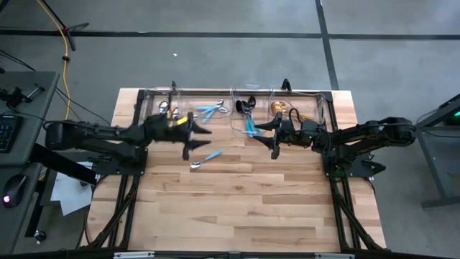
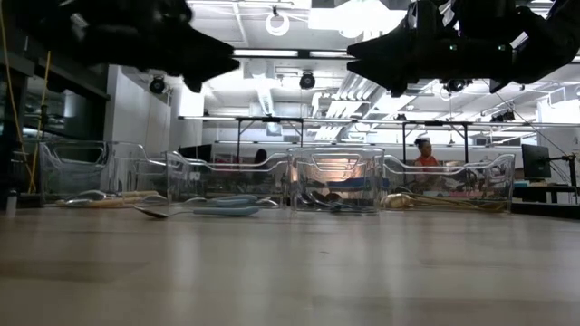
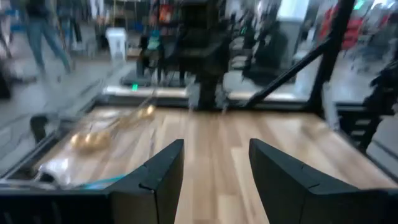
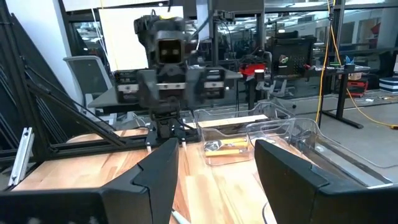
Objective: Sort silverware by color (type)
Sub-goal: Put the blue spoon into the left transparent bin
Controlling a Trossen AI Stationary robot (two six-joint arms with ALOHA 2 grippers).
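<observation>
Hovering with fingers apart, the left tool is near a blue-handled spoon (image 1: 206, 159) absent from the wrist views.

Wooden table (image 1: 237, 208), row of clear plastic bins (image 2: 333, 179) along its far edge, keyboard (image 1: 7, 133) and mouse (image 1: 14, 191) on a side desk

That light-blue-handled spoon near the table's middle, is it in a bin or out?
Out. The spoon lies on the bare wooden table, in front of the clear bins.
</observation>
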